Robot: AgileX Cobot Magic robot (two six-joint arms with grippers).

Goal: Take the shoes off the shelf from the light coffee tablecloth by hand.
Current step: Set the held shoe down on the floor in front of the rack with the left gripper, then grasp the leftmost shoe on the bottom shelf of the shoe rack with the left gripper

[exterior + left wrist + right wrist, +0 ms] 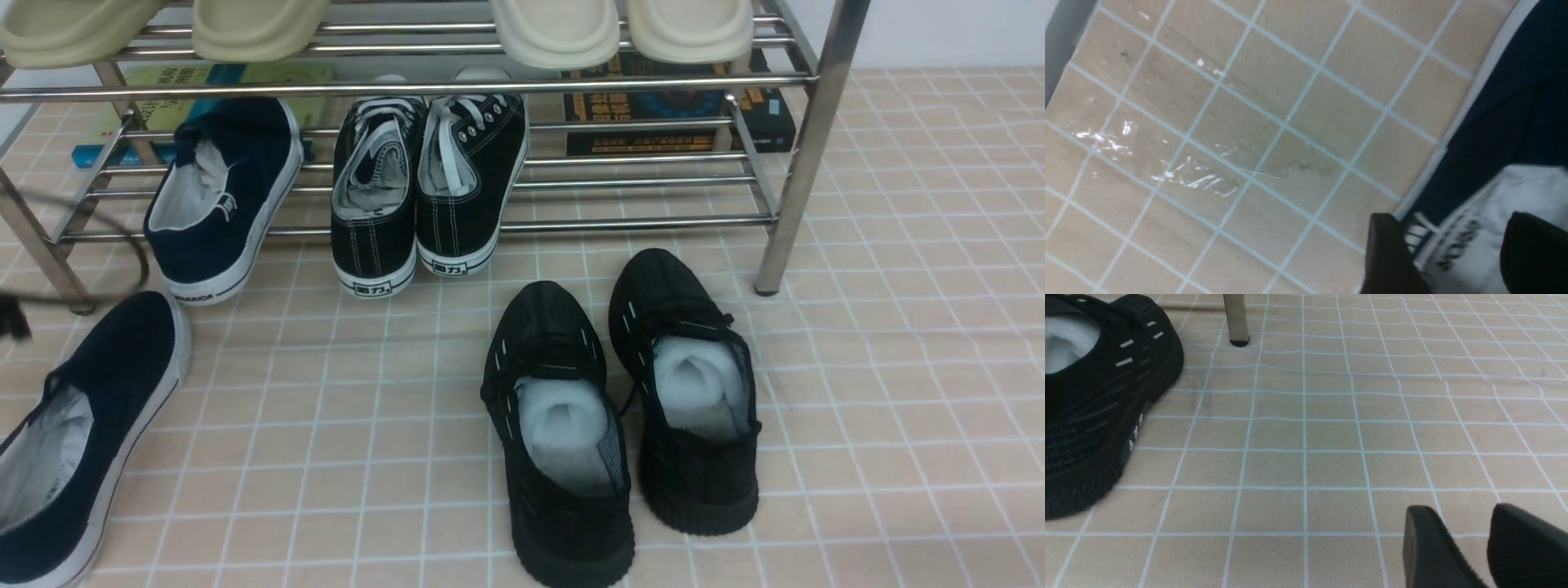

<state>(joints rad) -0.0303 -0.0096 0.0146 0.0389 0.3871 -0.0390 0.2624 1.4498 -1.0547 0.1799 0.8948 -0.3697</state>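
Of the 2 shoes, 1 navy slip-on (90, 425) lies flat on the light coffee tablecloth (898, 367) at the near left, toe pointing toward the shelf (808, 163), which suggests it is already set down. The second navy slip-on (220, 204) is on the shelf's lower tier, heel hanging over the front rail and sole tipped toward the cloth, so half the job looks done. In the left wrist view the left gripper (1453, 232) hovers right over the grounded shoe's heel. Its 2 dark fingers stand wide apart, 1 outside the white sole edge and 1 over the pale lining, too far apart to be pinching the thin collar, so it reads as let go. The right gripper (1461, 514) sits low over bare cloth with its fingers spread and nothing between them, probably parked clear of the left arm's work. Beside the second slip-on, the black lace-up sneakers (424, 196) share the lower tier. The black knit trainers (620, 408) rest on the cloth in front, and 4 cream slippers (555, 28) line the top tier.
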